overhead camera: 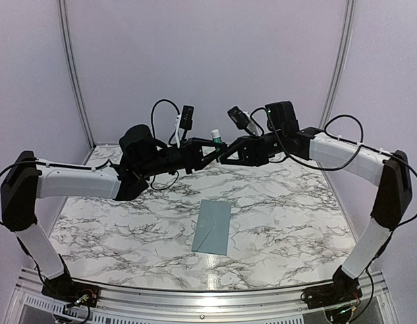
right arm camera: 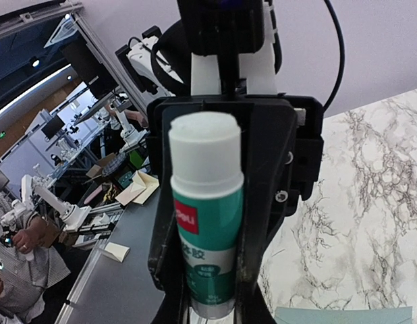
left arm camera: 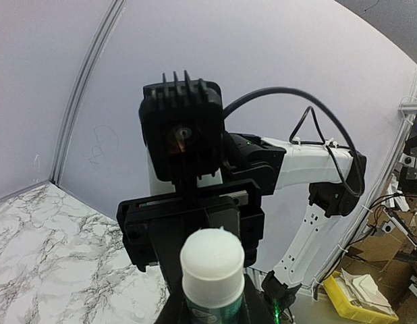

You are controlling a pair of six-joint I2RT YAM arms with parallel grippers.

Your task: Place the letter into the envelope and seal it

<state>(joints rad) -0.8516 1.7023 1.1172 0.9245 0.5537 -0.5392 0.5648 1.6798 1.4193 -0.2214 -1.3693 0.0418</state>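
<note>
While both arms hang raised in mid-air, the marble-patterned table (overhead camera: 296, 223) beneath them carries only one flat item from the overhead view. Left arm (overhead camera: 80, 181) reaches in from its side and right arm (overhead camera: 343, 152) from the other. Their ends meet nose to nose above the far half of the table, well clear of the surface. The envelope (overhead camera: 212, 226), grey-blue, lies flat near the middle of the table, long side running away from the arm bases and slightly tilted. A V-shaped fold line shows on its near half. It sits apart from both arms, untouched, and a pale sliver of it also shows at the bottom edge of the right wrist view (right arm camera: 343, 315). Left gripper (overhead camera: 210, 150) is clenched on a glue stick (overhead camera: 216, 136), with black fingers flanking the tube on both sides. Right gripper (overhead camera: 225, 156) sits just beside it, tip to tip; I cannot tell whether its jaws are closed or gripping anything. The glue stick stands upright between the two, white cap on top, with a green and white label bearing a red mark (right arm camera: 205, 223).
</note>
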